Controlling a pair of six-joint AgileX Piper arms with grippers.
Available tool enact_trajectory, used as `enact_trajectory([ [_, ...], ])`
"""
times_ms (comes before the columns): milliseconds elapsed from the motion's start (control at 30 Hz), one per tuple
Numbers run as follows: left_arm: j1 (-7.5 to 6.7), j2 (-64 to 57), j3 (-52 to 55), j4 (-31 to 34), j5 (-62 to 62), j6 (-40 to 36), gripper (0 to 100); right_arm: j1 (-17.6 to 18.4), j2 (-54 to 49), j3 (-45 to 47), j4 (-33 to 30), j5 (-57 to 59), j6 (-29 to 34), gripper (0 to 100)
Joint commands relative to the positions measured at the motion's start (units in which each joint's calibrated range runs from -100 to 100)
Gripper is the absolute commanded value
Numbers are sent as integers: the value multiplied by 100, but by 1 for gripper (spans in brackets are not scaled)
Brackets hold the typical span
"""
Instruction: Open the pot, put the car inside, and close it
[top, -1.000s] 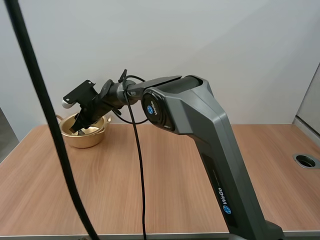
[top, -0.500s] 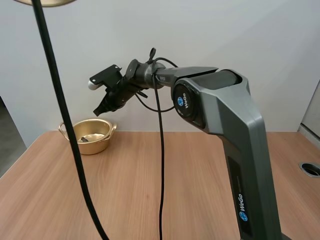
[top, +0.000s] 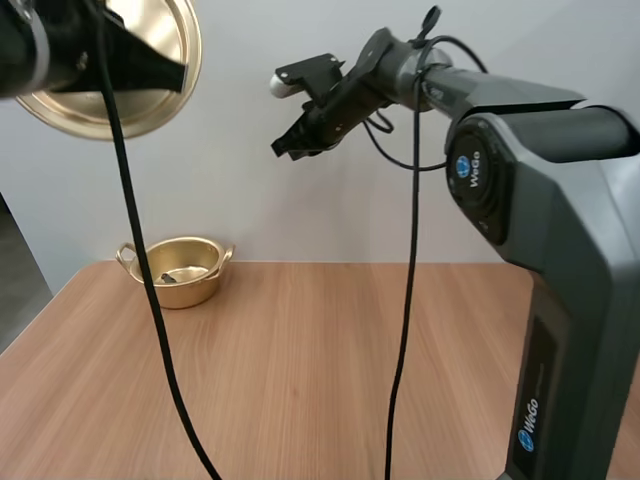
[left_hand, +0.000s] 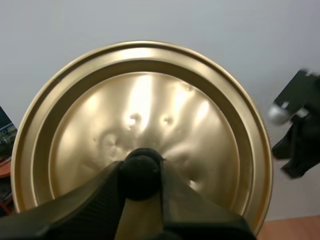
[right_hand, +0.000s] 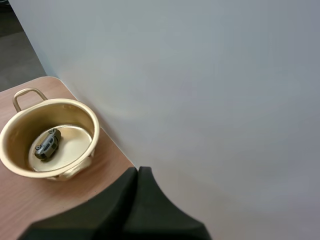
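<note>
Status: 2 of 3 steps look done. The pot (top: 178, 272) stands open at the far left of the surface (top: 330, 370), lid (left_hand: 150, 110) off. The car (right_hand: 46, 144) lies inside on the pot floor, on its side. Our left tool (left_hand: 141, 175) pinches the lid's black knob (left_hand: 140, 167) and holds the lid high above the surface, tilted well off level. Our right tool (right_hand: 138, 172) is pressed together on nothing, raised well clear of the pot, near the wall (top: 300, 220). Remaining, in our judgement: bring lid down level over the pot w/ the left tool, seat it, release. Risk noted: lid may land off-centre, so alignment req'd before letting go.
</note>
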Motion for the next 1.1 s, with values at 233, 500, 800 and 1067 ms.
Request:
enact_trajectory([
  [233, -2, 2676, 837, -358, -1656, 169, 0, -714, -1731, -7, -186, 901, -1, 0],
  [500, -2, 4323, 301, -371, -1234, 489, 0, -970, -3047, -7, -898, 1114, -1, 0],
  [800, -2, 5374, -822, -360, 508, 583, 0, -970, -4001, -7, -1076, 1309, -1, 0],
  [1067, -2, 5905, -1234, -350, 1059, 804, 0, -970, -4202, -7, -1600, 1736, 355, 0],
])
